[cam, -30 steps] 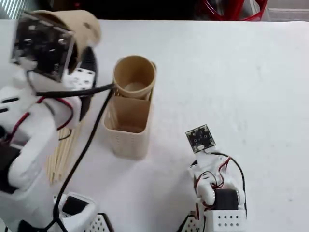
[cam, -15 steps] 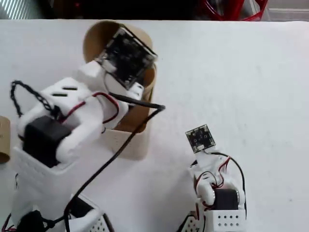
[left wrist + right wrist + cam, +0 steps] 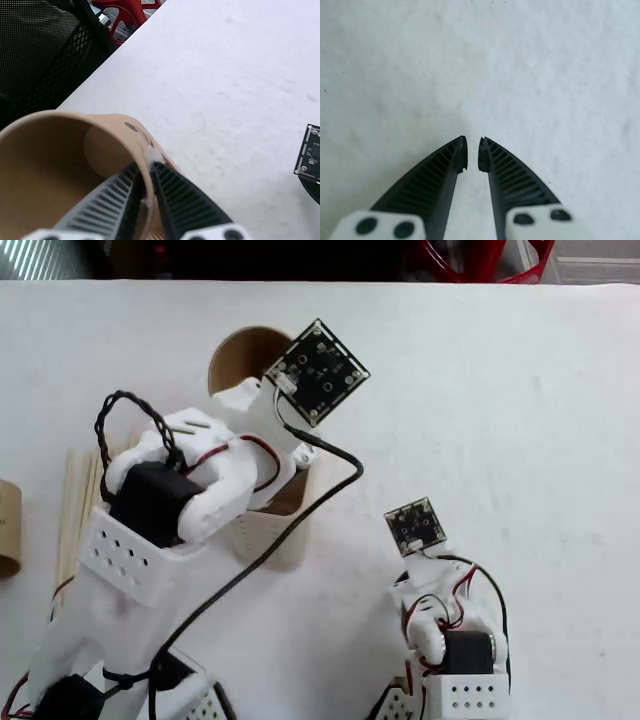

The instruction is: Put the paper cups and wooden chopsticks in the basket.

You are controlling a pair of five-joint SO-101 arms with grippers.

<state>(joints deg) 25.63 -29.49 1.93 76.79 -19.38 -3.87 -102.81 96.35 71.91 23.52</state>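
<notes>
The left claw (image 3: 148, 186) is closed to a narrow grip on the rim of a cup (image 3: 55, 165). One of the fingers (image 3: 117, 196) is inside the cup and the other is outside, and the paper wall is pressed between them. The cup is tilted, with its open mouth turned toward the wrist camera.

In the high view the left arm (image 3: 165, 505) stretches across the basket (image 3: 272, 538) and covers most of it; the near end of the basket shows under the arm. The held cup (image 3: 238, 358) is at the far end of the basket, just past the arm's camera board (image 3: 317, 372). I cannot tell if the cup is above the basket or a little behind it.

The chopsticks (image 3: 72, 508) lie in a bundle on the table (image 3: 520, 400), beside the left arm and apart from the basket. A second cup (image 3: 8, 528) is on the table at the left edge of the picture, outside the basket.

The right claw (image 3: 472, 150) hangs close above the bare table. Its fingers are almost together, with a thin gap at the tips, and they hold nothing. The right arm (image 3: 450, 645) is folded at the near side of the table, well apart from the basket.
</notes>
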